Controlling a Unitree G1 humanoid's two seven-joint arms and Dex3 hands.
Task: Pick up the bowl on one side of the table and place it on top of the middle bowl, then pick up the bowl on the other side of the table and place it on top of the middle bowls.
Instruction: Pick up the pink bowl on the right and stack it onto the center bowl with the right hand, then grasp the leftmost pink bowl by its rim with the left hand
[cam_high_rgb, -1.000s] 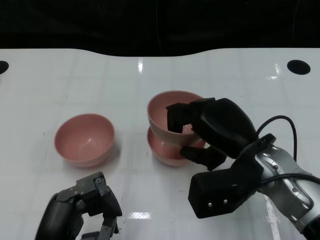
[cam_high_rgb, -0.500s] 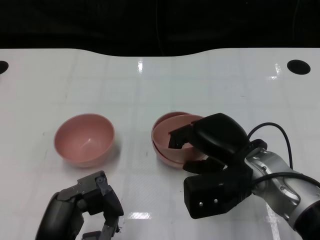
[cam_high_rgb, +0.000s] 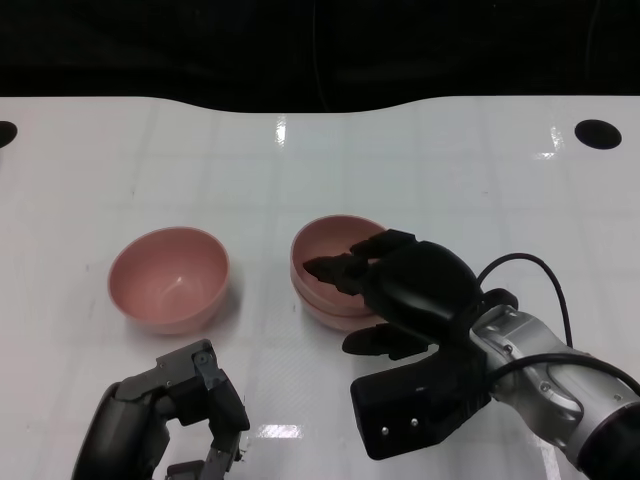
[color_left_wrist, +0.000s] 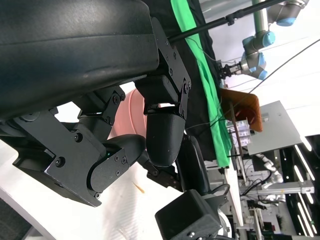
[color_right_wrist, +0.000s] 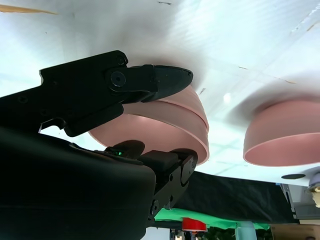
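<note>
From the head view the right robot hand (cam_high_rgb: 385, 290) sits at about 4 o'clock of the stacked pink bowls (cam_high_rgb: 335, 270) mid-surface (cam_high_rgb: 450, 170), fingers over the top bowl's rim, but the right wrist view shows it better: one finger (color_right_wrist: 150, 82) outside, another inside the rim, and it's letting go of the top bowl (color_right_wrist: 165, 130). The other pink bowl (cam_high_rgb: 170, 278) sits alone at 9 o'clock of the stack, well apart. The left robot hand (cam_high_rgb: 175, 415) hangs at the near edge, fingers curled in on nothing.

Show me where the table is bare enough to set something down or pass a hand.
Bare: the far table strip behind both bowls, and the gap between the left bowl and the stack. Crowded: the near right, where the right hand covers the stack's rim, and the near left by the left hand.
</note>
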